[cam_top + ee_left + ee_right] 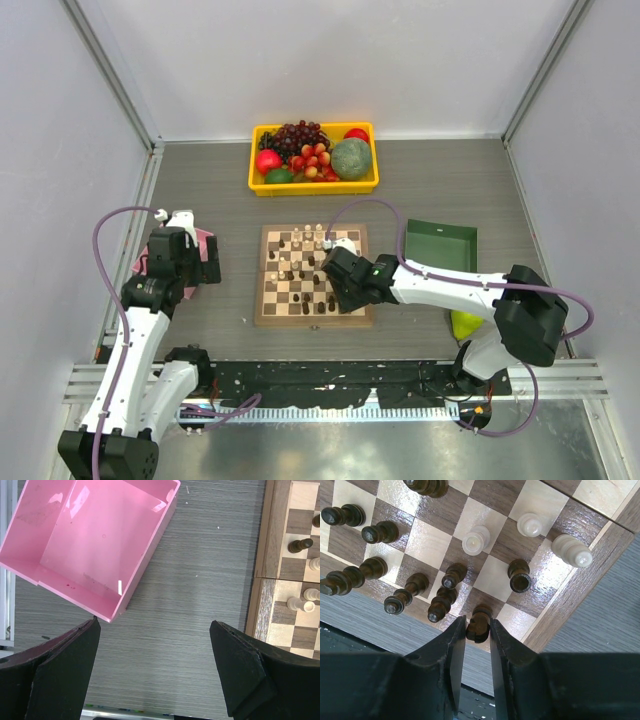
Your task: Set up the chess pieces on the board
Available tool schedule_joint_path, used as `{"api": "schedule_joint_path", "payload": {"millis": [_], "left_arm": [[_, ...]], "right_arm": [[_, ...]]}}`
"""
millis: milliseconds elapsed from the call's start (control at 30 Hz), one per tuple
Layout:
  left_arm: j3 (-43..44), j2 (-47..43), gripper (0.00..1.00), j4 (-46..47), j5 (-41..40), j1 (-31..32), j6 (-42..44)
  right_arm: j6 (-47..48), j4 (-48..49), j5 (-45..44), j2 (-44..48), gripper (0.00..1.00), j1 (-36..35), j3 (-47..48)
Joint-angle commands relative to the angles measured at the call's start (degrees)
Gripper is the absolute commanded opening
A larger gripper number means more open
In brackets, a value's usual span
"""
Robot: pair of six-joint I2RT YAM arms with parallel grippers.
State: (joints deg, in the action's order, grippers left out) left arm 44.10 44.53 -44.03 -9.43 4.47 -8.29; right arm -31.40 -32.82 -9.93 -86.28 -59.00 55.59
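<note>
Two hands are in your view, so start at the left: your left hand [155, 625] hangs released over the grey surface [200, 580], its fingers [65, 665] spread wide apart. At 11 o'clock from it in the left wrist view lies the pink tray [100, 545], its near corner just beside the left fingertip.

At 3 o'clock from that hand you reach the board [262, 285], lying flat in the middle of the surface, with its tan border just entering the wrist view. From above, the yellow bin [313, 187] of fruit sits at the board's 12 o'clock, apart from it and near the back wall.

You will find the chess pieces [520, 575] on the board. The cream pieces [476, 539] stand on squares toward the far border. The dark pieces [380, 531] crowd the near rows, close together.

Your right hand [477, 627] reaches over the board toward its 5 o'clock corner. It is opening around one dark piece [480, 622], with a finger at each side, at the near row beside the border. Whether that piece stands on its square or is lifted off it you cannot tell.

At the board's 3 o'clock, beyond the right arm, lies the green tray [440, 250], apart from the board
</note>
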Motion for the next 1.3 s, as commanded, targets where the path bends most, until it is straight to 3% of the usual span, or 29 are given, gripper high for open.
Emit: {"api": "schedule_joint_path", "payload": {"millis": [0,167,333,567,900,1267], "left_arm": [[2.2,0.1,0.99,0.5,-0.4,-0.2,0.6],[2.2,0.1,0.99,0.4,-0.4,-0.2,0.6],[2.2,-0.1,0.99,0.5,-0.5,-0.3,0.5],[2.4,-0.1,0.99,0.4,0.5,-0.3,0.6],[2.2,-1.4,0.99,0.4,0.8,-0.3,0.6],[2.2,-1.5,0.99,0.5,0.5,-0.3,0.7]], "right_arm": [[0.2,1.5,-0.5,0.7,0.33,-0.2,0.5],[-0.2,1.6,-1.9,2.3,0.38,-0.4,0.2],[-1.1,2.4,-4.7,8.2,0.49,-0.4,-0.6],[1.0,2.3,-9.0,11.4,0.57,-0.3,4.2],[1.4,-2.4,-8.5,1.6,0.58,2.1,15.2],[-3.1,-3.5,-4.6,2.3,0.50,3.3,8.3]]}}
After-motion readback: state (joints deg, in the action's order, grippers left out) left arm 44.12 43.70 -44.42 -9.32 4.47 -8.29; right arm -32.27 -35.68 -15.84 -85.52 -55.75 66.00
